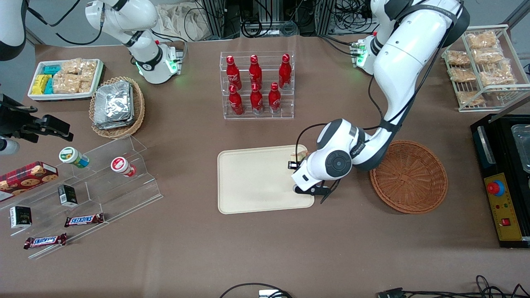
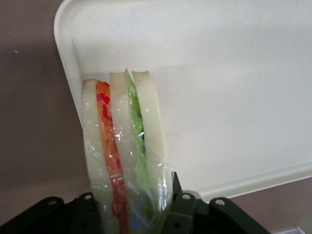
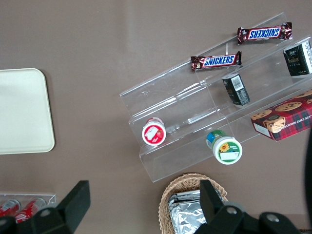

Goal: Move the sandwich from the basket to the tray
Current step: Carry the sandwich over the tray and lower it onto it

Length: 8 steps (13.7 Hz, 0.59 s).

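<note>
Hand [image 2: 134,214] clamped on sandwich [image 2: 124,146], low over tray [image 1: 252,182] corner nearest basket [image 1: 410,178], arm bent.

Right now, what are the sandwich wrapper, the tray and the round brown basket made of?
The sandwich, held in the pincer over the tray's edge, looks wrapped in thin clear plastic film: it is shiny and crinkled. The tray looks like smooth matte cream plastic. The basket looks like woven reddish-brown wicker, with rings of weave.
</note>
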### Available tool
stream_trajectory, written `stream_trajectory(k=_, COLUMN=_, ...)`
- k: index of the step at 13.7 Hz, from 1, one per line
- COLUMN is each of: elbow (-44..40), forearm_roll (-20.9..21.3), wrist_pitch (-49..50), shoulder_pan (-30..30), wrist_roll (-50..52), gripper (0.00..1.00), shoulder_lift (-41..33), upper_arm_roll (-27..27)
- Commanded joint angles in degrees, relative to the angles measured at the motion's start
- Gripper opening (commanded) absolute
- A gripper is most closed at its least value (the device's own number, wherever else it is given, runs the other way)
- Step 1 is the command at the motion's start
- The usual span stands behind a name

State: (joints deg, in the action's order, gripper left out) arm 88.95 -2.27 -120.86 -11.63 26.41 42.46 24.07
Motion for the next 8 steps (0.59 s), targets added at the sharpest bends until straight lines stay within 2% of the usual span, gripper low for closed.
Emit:
stream_trajectory(k=1, elbow=-2.0, forearm_roll=0.5, wrist_pitch=-1.5, shoulder_pan=-1.7, wrist_roll=1.3, gripper=0.48, shoulder_lift=1.9, upper_arm_roll=-0.4)
stream_trajectory(k=3, elbow=-2.0, forearm_roll=0.6, wrist_pitch=-2.4, shoulder_pan=-1.7, wrist_roll=1.3, gripper=0.49, shoulder_lift=2.9, upper_arm_roll=-0.5)
stream_trajectory(k=6, elbow=-2.0, forearm_roll=0.6, wrist_pitch=-2.5, shoulder_pan=-1.7, wrist_roll=1.2, gripper=0.59, shoulder_lift=3.4, upper_arm_roll=-0.5)
stream_trajectory(k=8, elbow=-2.0, forearm_roll=0.6, wrist_pitch=-2.5, shoulder_pan=-1.7, wrist_roll=1.2, gripper=0.81, shoulder_lift=3.5, upper_arm_roll=-0.6)
